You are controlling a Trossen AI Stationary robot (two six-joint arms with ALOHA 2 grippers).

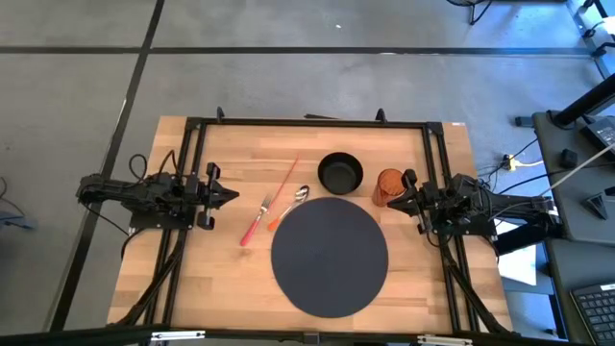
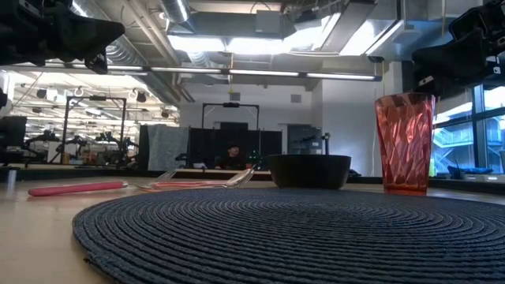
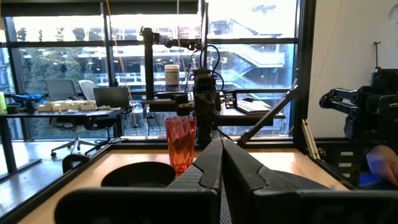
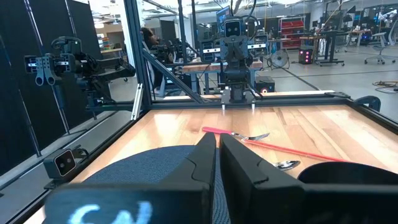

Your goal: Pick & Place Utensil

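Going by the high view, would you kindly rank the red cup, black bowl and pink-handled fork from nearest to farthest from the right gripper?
From the right gripper:
1. Red cup, right beside it.
2. Black bowl, mid-table, above the round mat.
3. Pink-handled fork, far left of the mat.

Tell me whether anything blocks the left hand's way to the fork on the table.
Nothing visible does. The left hand, shut, waits at the table's left side, and only bare wood lies between it and the pink-handled fork. The spoon, bowl, cup and round mat all lie beyond the fork.
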